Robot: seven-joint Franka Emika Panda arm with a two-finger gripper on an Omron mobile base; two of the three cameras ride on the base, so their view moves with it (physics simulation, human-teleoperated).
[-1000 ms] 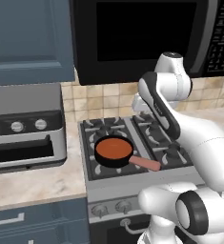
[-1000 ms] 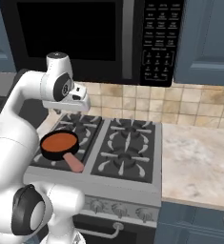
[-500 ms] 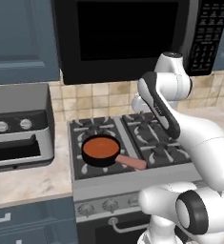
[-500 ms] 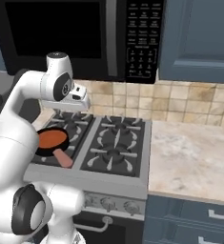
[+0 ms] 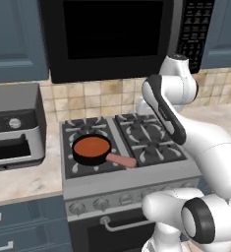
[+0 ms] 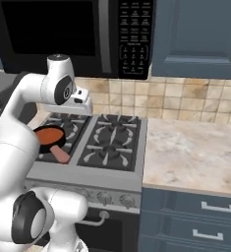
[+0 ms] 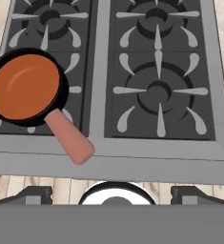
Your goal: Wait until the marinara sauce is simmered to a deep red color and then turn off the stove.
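A black microwave [image 5: 112, 37] is mounted between dark blue upper cabinets [image 6: 195, 37]. Beige tile backsplash [image 6: 186, 101] runs behind a mottled beige stone counter [image 6: 195, 152]. Blue drawers [image 6: 190, 219] with pale bar handles sit below. A grey toaster oven [image 5: 14, 128] occupies the counter's left section.

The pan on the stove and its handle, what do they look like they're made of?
The pan looks like dark metal with a black outside and an orange inside, though its coating can't be told. Its handle is smooth, pinkish and rounded, likely plastic or silicone. The stove looks like brushed stainless steel: grey, faint sheen.
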